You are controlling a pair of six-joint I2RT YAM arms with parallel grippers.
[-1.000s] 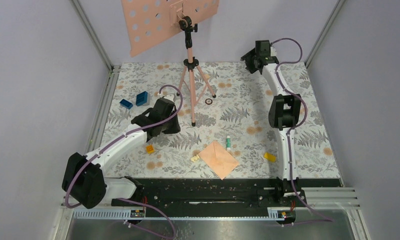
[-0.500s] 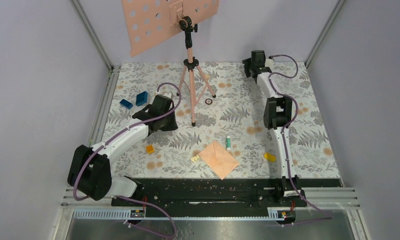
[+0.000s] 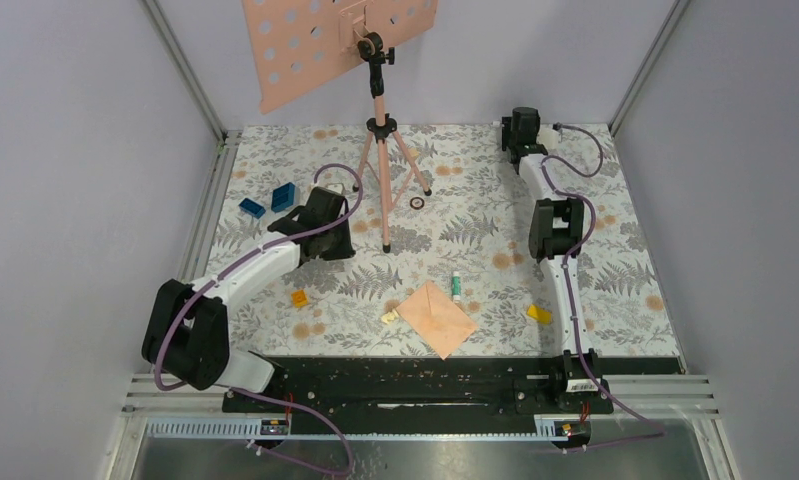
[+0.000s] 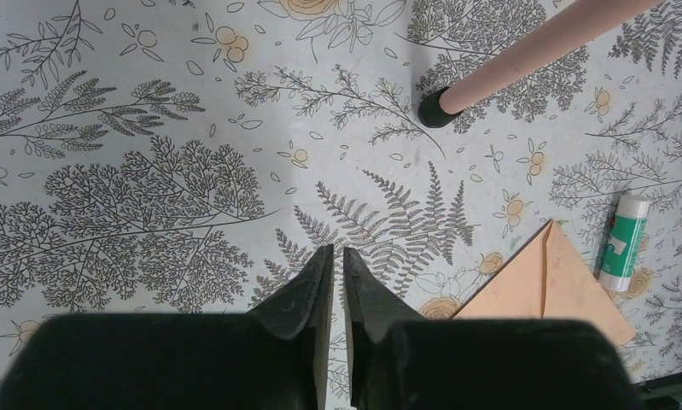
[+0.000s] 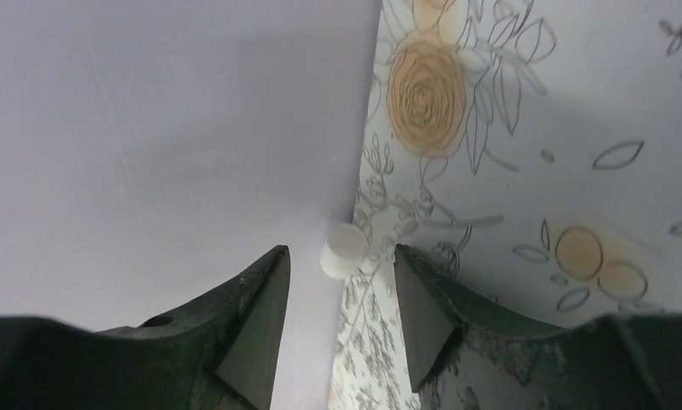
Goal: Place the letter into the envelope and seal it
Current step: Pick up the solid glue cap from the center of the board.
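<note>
Right gripper (image 5: 341,256), open, has swung beyond the envelope (image 3: 437,318) to the wall (image 5: 149,128); its camera shows a white cap (image 5: 344,243); left gripper (image 4: 338,253) closed.

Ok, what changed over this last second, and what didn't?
The right end effector swung from angled left to pointing left along the far wall and sits low beside it, as its arm straightened. The left end effector edged slightly farther out, its arm's elbow drawing inward. Nothing was grasped or released. The envelope, glue stick and tripod stayed put.
</note>
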